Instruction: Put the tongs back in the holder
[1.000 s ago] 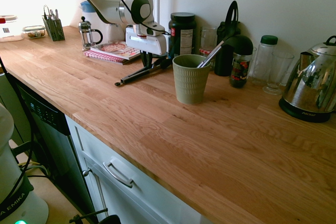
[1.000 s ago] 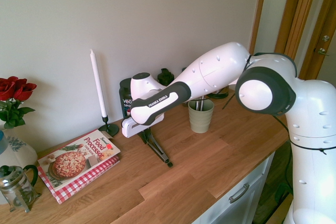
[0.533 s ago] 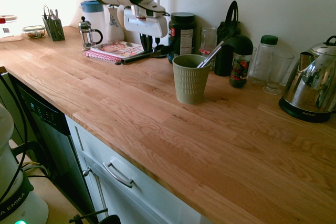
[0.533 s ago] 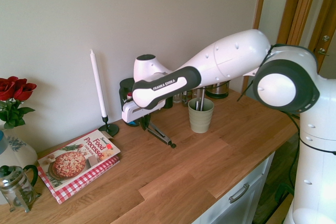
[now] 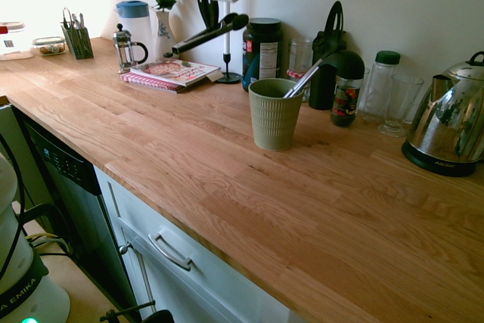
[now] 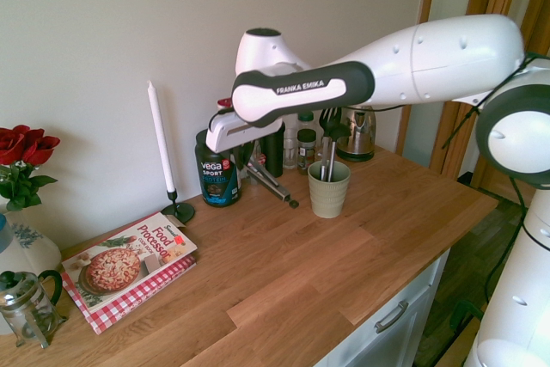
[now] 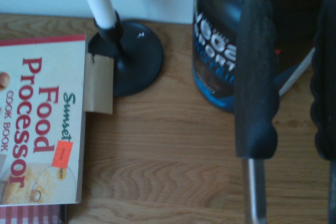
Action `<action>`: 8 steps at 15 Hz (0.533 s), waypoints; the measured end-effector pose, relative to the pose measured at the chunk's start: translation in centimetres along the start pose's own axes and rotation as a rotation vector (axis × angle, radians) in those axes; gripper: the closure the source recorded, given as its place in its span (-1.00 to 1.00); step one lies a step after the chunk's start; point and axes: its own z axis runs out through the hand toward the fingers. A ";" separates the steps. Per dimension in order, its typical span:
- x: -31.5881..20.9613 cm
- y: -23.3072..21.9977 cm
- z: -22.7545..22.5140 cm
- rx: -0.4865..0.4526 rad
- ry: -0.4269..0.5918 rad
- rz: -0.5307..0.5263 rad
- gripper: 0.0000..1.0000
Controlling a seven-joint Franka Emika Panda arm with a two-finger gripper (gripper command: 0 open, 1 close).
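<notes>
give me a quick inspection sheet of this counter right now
surface: wooden counter, open in front of the cup
job's things: tongs held in the air, tilted; green holder upright, two utensil handles inside
clutter: cookbook, candle, dark tub, kettle, french press, roses
grippers: gripper shut on the tongs
cables: nothing seen on the counter
surroundings: white wall, drawer under the counter
</notes>
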 end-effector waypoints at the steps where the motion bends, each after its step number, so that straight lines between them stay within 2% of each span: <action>1: 0.6 0.5 -2.8 0.020 0.045 -0.006 1.00; 4: 2.5 1.7 -9.5 0.106 0.227 0.035 1.00; 6: 3.0 2.0 -11.0 0.134 0.355 0.044 1.00; 8: 2.7 2.5 -10.7 0.163 0.477 0.060 1.00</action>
